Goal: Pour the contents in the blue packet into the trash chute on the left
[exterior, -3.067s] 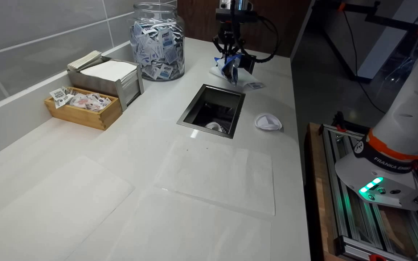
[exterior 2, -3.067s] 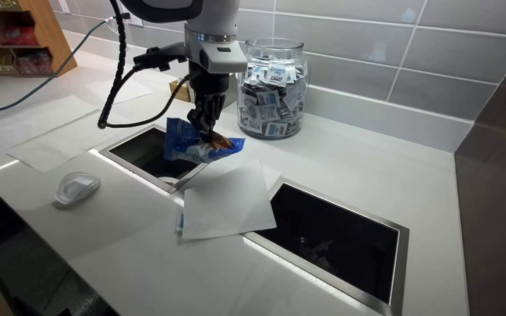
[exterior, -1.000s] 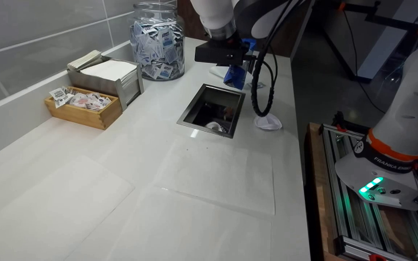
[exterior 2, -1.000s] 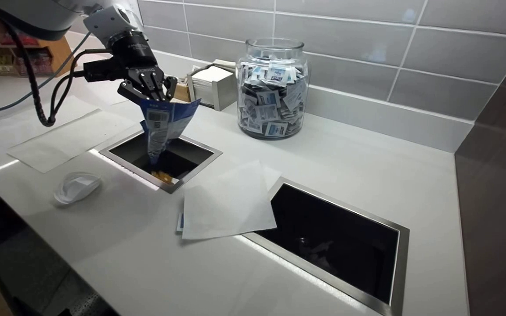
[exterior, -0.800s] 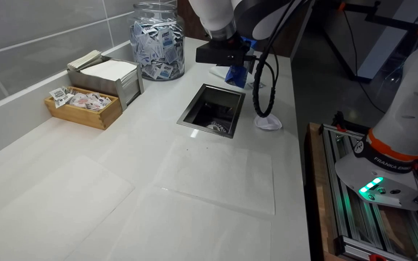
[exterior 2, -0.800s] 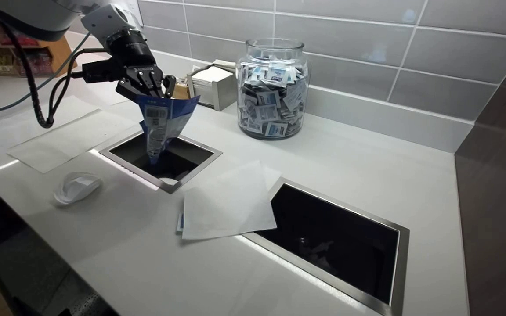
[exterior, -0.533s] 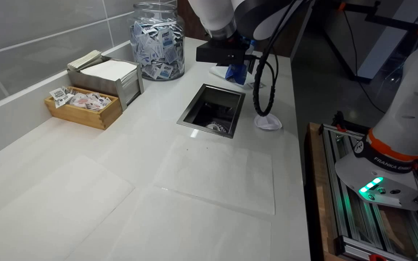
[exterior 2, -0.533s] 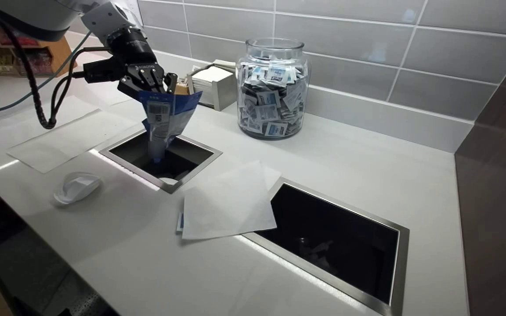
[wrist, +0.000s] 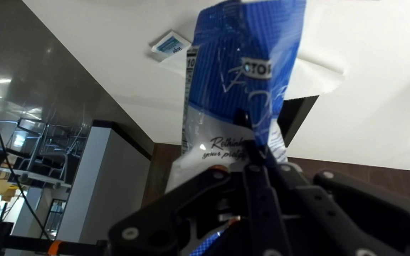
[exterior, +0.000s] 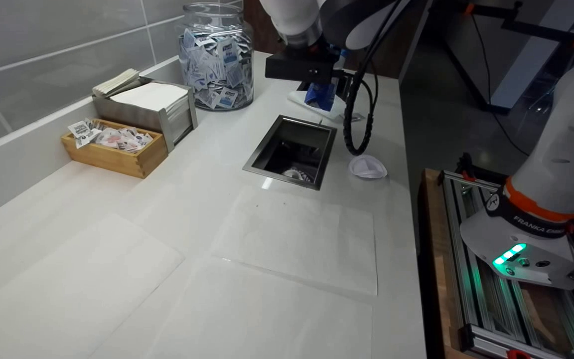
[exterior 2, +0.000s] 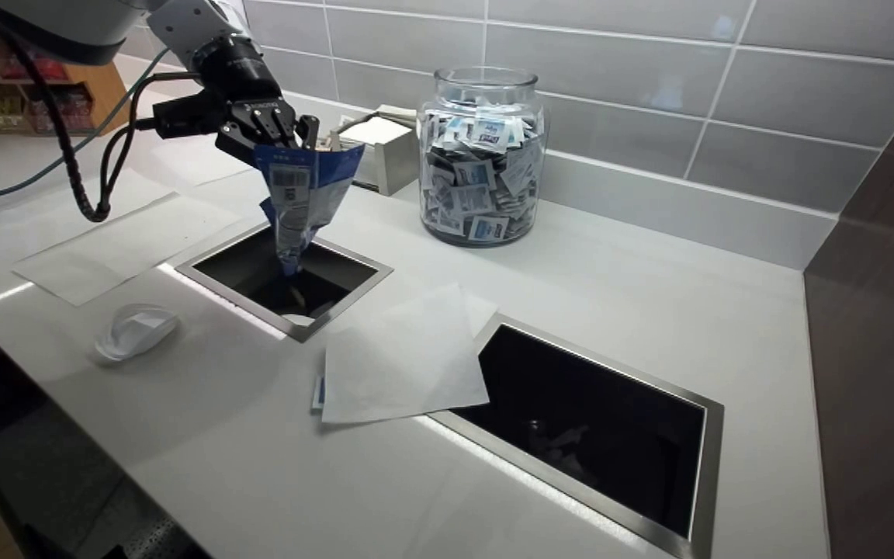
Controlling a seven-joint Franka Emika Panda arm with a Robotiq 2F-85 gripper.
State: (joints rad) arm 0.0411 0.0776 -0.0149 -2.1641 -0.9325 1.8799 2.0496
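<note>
The fingers (exterior 2: 308, 130) are pinching the blue pretzel packet (exterior 2: 303, 194), which is hanging below them, long axis steep, its narrow end pointing down over the steel-framed trash chute (exterior 2: 354, 295), probably emptying.

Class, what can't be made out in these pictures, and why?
What is inside the blue packet: its own walls hide it in every view.
The depths of the trash chute: shadow, in both exterior views.
The rest of the sachet: under the white sheet, in an exterior view.
Part of the robot arm: cut off by the top edge in both exterior views.
</note>
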